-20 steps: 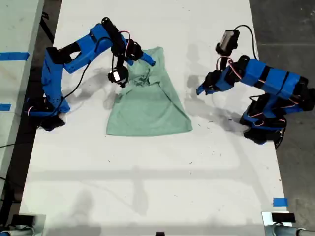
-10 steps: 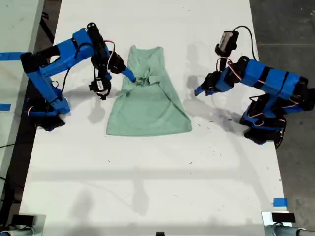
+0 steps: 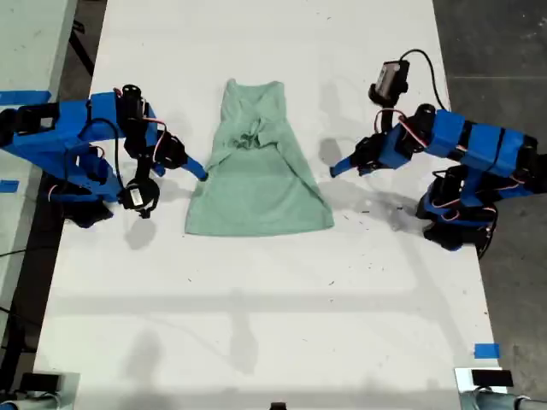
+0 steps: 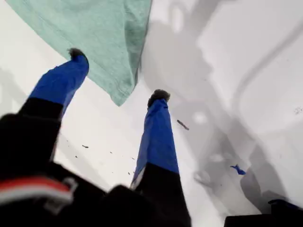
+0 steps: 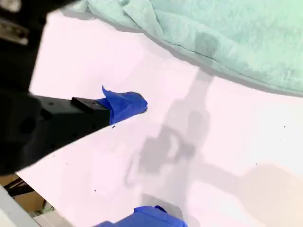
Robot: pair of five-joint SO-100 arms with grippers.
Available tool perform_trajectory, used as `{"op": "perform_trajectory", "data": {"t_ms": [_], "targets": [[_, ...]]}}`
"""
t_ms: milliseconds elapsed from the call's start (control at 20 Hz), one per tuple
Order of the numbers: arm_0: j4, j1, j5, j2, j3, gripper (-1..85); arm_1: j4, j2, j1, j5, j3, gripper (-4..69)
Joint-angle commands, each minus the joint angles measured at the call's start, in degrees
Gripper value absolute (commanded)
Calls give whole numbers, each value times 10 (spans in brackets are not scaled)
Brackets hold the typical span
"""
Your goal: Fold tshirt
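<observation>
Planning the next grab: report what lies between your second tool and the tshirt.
Nothing but bare white table lies between my second tool and the tshirt. The second wrist view shows that stretch.

A white table [image 3: 256, 299] carries blue tape [image 3: 485, 350]; grey floor [image 3: 504, 51] lies beside.

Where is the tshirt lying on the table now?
In the exterior view the tshirt lies flat on the white table, above the centre, between the two blue arms, touched by neither tool.
</observation>
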Motion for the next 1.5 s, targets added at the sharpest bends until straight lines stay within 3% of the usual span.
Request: {"op": "perform_trajectory", "data": {"t_ms": [0,450,750,800,850,950,1150,1350,1450], "targets": [[-15,24,-19,52,24,350,1,21,-20,-10,-2,285],[-43,38,-19,42,29,337,-156,-201,-54,-53,-31,300],[-62,41,-22,33,39,333,-218,-439,-67,-62,-126,285],[-64,41,-22,33,39,332,-225,-458,-68,-62,-133,204],[-65,41,-22,33,40,332,-231,-469,-67,-55,-135,41],[-67,41,-22,33,41,331,-241,-469,-65,-59,-129,-3],[-70,40,-22,28,43,330,-178,-462,-75,-71,-163,-16],[-76,43,-22,25,43,327,-20,-456,-117,-54,-290,-16],[-82,43,-22,21,44,327,21,-484,-138,-42,-397,-16]]}}
